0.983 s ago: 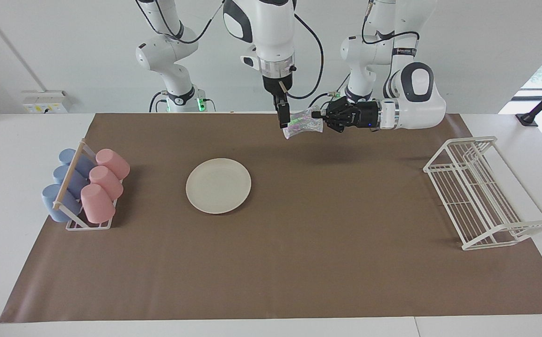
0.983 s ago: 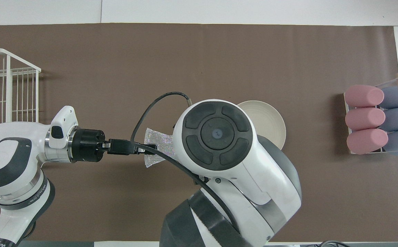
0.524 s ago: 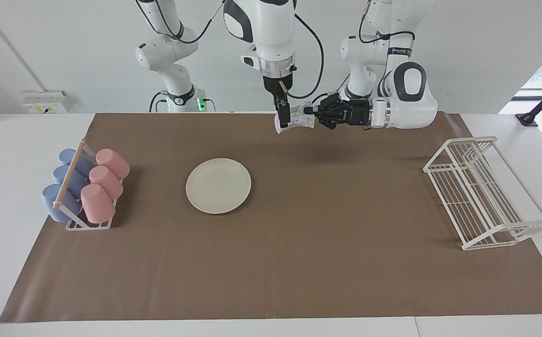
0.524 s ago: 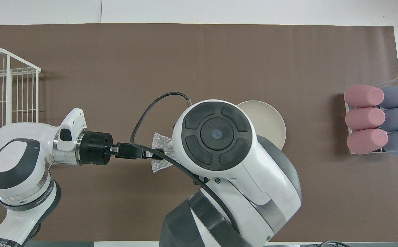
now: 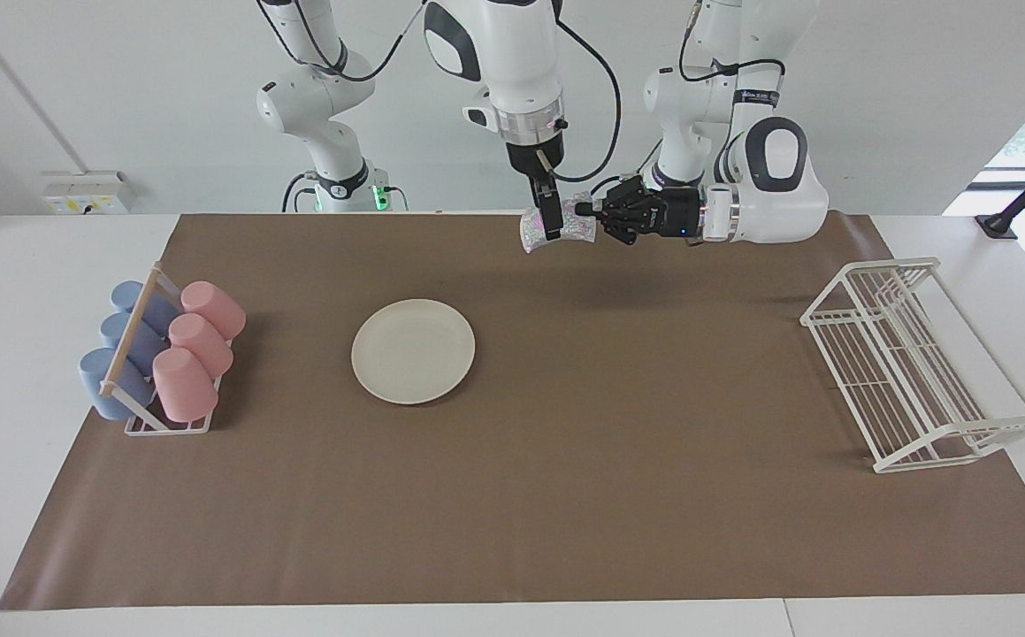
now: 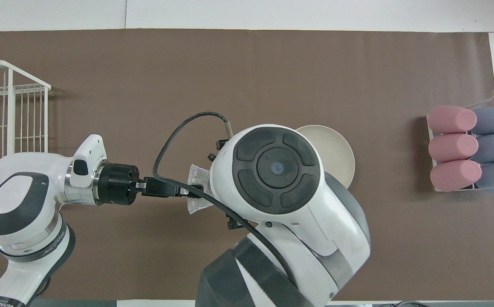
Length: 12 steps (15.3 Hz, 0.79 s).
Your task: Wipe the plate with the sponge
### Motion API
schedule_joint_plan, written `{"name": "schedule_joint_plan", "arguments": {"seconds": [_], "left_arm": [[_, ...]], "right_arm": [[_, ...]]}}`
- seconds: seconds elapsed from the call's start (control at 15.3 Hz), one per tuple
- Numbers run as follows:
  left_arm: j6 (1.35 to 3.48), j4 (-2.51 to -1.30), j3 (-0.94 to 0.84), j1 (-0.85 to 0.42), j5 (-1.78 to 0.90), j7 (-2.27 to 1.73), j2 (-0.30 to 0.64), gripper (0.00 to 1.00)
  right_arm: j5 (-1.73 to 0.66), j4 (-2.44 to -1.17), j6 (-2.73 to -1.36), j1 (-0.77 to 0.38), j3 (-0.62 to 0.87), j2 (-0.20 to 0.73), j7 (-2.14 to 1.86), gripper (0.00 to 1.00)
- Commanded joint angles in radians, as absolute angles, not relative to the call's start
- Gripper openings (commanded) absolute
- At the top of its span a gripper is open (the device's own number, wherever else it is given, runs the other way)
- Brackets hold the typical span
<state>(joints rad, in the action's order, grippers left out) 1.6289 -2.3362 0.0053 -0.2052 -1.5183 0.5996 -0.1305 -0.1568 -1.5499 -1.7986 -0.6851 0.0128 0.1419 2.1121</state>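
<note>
The left gripper [image 5: 585,212] lies level in the air above the brown mat [image 5: 565,495], clamped tight on one end of the sponge [image 5: 574,223]; a second ago it held the pad a little farther toward the left arm's end, and it has since carried it slightly in toward the right gripper [image 5: 551,226] and now holds still. That gripper hangs straight down with its fingers spread wide, one dark finger [image 5: 552,215] across the sponge's face; it has shifted slightly to meet the pad, and whether it presses on it I cannot tell. The sponge is a crinkled, silvery, glittering pad, pinched where it is held. The plate [image 5: 413,351], plain cream-white and round, lies flat on the mat well apart from both grippers, unmoved. The facing view shows both grippers at the sponge, while overhead the right arm's wrist hides its own gripper, most of the sponge [image 6: 196,200] and part of the plate [image 6: 338,151].
</note>
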Motion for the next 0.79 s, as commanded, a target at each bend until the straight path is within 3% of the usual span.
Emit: {"name": "schedule_joint_plan", "arguments": {"seconds": [0.0, 0.59, 0.66, 0.72], "left_arm": [[1.624, -2.367, 0.015, -0.213, -1.543, 0.62, -0.156, 0.0], [1.623, -2.367, 0.017, -0.213, -1.543, 0.618, -0.156, 0.0], [1.621, -2.365, 0.017, -0.212, -1.542, 0.618, -0.156, 0.0], [1.62, -2.365, 0.017, -0.21, -1.542, 0.618, -0.156, 0.0]], "right_arm": [[-0.179, -1.629, -1.864, -0.68, 0.021, 0.111, 2.129, 1.0], [-0.183, -1.687, -1.894, -0.709, 0.026, 0.084, 2.129, 0.97], [-0.183, -1.687, -1.888, -0.709, 0.026, 0.084, 2.126, 0.85], [-0.183, -1.687, -1.879, -0.71, 0.026, 0.083, 2.123, 0.66]]}}
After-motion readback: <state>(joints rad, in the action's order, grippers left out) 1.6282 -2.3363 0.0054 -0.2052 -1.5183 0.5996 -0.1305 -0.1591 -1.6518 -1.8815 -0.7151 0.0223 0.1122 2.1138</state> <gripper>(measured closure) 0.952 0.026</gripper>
